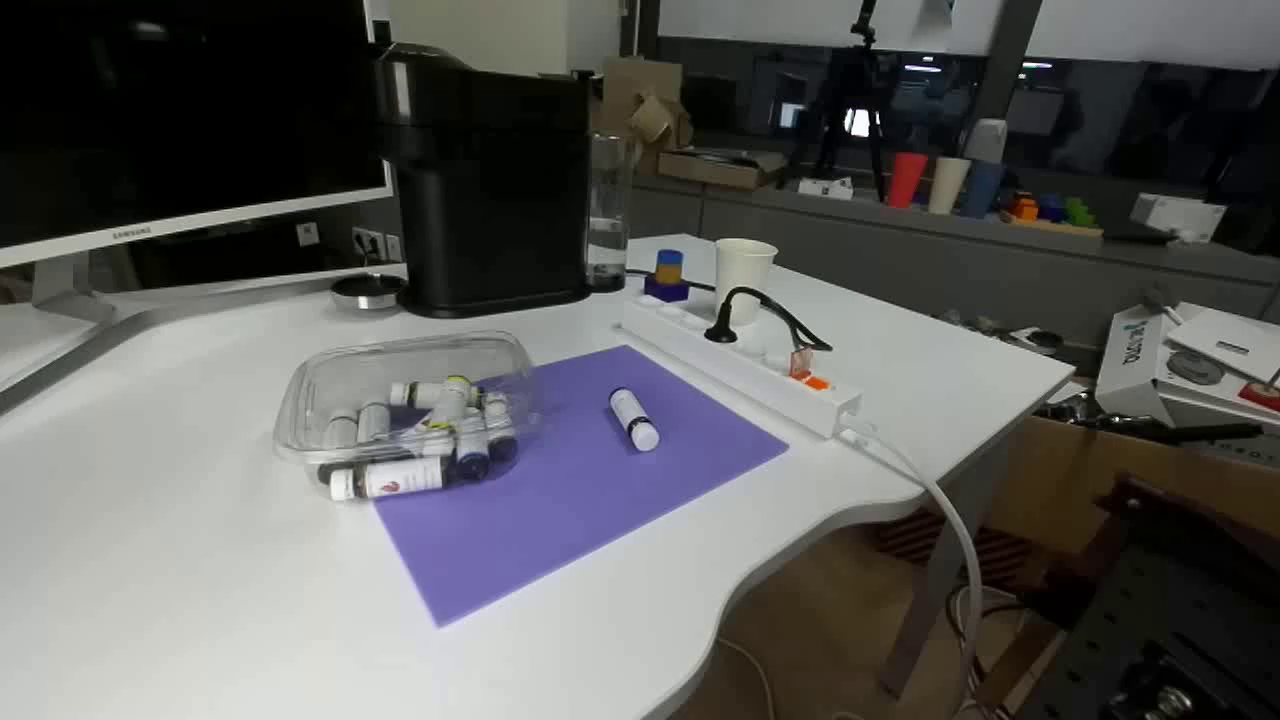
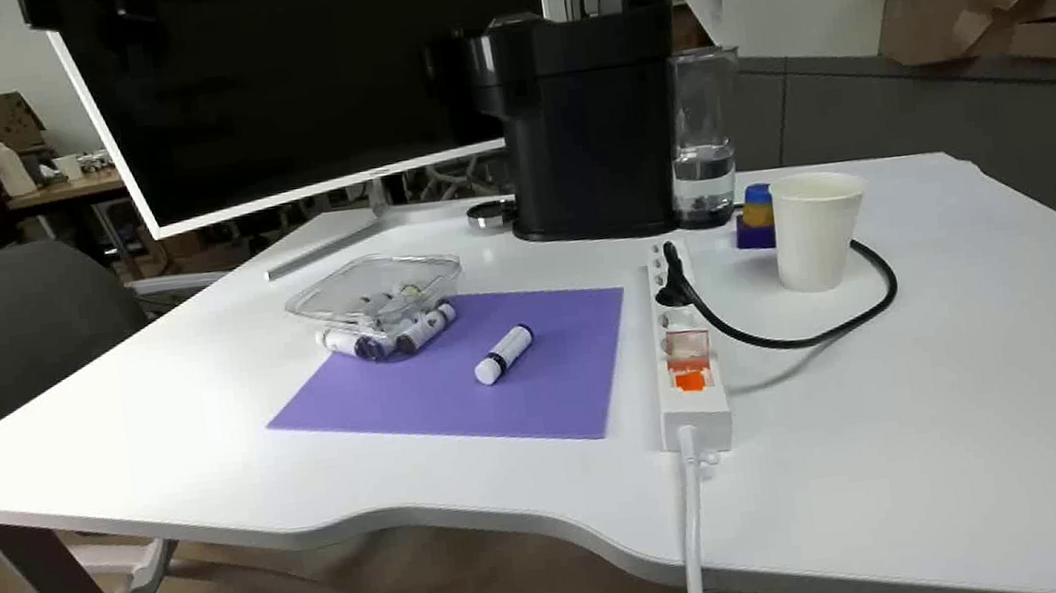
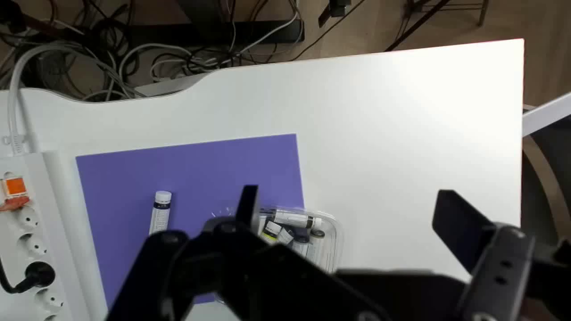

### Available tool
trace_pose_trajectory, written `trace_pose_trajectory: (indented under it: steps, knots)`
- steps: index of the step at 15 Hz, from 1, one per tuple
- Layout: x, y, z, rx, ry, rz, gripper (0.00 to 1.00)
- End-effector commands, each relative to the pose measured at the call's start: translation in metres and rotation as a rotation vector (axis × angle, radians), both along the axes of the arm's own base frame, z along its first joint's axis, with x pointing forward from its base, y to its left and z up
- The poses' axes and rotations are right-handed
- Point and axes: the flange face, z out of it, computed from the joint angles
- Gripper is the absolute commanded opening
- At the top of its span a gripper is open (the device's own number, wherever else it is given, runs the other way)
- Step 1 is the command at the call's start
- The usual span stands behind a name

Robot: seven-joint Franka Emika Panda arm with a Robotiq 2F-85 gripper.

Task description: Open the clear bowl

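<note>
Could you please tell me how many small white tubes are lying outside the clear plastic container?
1: the small white cylindrical tube with a black band, on the purple rectangular sheet, apart from the clear rounded-rectangular plastic container. No others are hidden behind it.

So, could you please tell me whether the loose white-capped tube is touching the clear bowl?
Apart: in both exterior views, bare purple mat shows between the loose white-capped tube and the clear bowl.

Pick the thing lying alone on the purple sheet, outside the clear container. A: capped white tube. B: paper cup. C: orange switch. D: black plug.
A: both exterior views show the capped white tube on the purple sheet, apart from the clear container.
</note>
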Motion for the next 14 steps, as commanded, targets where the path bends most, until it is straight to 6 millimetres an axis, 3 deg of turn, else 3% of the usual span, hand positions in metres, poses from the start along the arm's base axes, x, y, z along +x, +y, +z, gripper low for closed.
trace_pose_trajectory:
  steps: [1, 10, 14]
  knots:
    - [0.000, 0.000, 0.000, 0.000, 0.000, 0.000, 1.00]
    - [0.000, 0.000, 0.000, 0.000, 0.000, 0.000, 1.00]
    - [0.010, -0.006, -0.019, -0.022, 0.009, -0.072, 1.00]
